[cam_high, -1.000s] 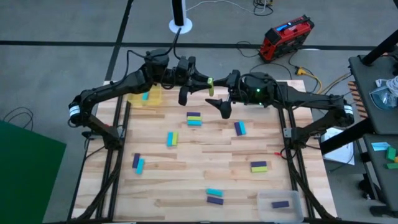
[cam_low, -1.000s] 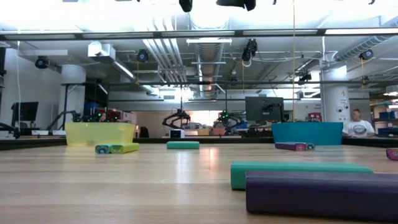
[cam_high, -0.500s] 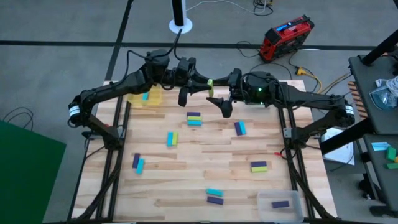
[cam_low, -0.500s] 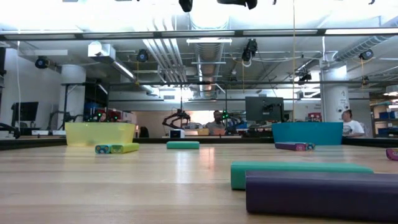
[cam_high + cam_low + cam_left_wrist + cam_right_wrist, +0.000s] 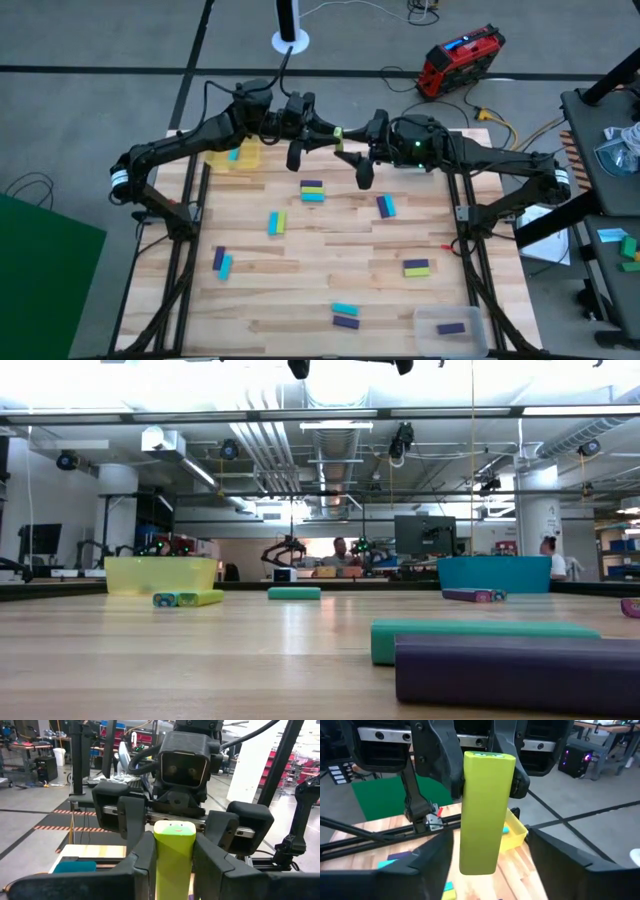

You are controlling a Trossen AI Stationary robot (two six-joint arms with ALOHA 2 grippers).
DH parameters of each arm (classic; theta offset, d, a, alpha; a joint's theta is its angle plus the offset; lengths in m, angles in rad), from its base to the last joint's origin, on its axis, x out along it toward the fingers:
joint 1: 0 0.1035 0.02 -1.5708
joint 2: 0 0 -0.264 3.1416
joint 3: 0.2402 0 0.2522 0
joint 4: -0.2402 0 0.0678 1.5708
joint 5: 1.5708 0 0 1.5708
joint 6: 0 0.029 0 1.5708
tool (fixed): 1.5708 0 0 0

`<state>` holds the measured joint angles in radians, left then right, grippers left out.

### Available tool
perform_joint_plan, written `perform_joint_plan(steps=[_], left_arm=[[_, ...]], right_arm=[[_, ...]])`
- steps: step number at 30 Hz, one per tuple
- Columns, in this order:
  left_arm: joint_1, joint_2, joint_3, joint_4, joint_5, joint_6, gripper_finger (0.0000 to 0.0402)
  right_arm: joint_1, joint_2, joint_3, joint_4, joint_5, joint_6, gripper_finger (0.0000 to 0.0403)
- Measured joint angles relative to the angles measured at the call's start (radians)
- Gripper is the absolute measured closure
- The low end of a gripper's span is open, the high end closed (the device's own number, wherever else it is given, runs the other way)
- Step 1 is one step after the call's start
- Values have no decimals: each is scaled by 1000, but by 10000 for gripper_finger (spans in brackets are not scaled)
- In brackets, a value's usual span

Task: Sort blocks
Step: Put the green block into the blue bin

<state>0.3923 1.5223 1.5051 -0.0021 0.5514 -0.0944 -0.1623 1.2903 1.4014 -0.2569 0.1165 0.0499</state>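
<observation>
Handover above the far table edge. Yellow-green block (image 5: 174, 851) clamped upright between left gripper (image 5: 335, 134) fingers, projecting toward right gripper (image 5: 350, 148), whose fingers (image 5: 560, 856) stand spread on either side of it, not touching.

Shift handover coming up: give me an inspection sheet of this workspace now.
Surface: wooden table, no spills seen.
Job's things: yellow-green block held in the air over the table's far side; loose blocks scattered on the table; cyan block in yellow tray; purple block in clear tray.
Clutter: nothing seen.
Hands: left hand shut on the yellow-green block; right hand open, facing it.
Cables: cables on the floor beyond the table.
Surroundings: red device on the floor; people far behind.
</observation>
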Motion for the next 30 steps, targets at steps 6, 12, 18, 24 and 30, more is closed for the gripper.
perform_joint_plan(steps=[6, 12, 18, 24, 30], left_arm=[[-2, 0, 0, 0, -2, 1, 332], [-3, 0, 0, 2, -4, 8, 332], [-3, 0, 0, 1, -4, 4, 313], [-3, 0, 0, -5, -19, -35, 270], [33, 0, 0, -94, -49, -81, 260]], right_arm=[[1, 0, 0, 0, -3, -10, 249], [1, -1, 0, 1, -4, -8, 314], [1, -1, 0, 0, -4, -2, 314], [-1, -1, 0, -3, -1, 10, 314], [-46, -21, -1, -106, 27, 82, 314]])
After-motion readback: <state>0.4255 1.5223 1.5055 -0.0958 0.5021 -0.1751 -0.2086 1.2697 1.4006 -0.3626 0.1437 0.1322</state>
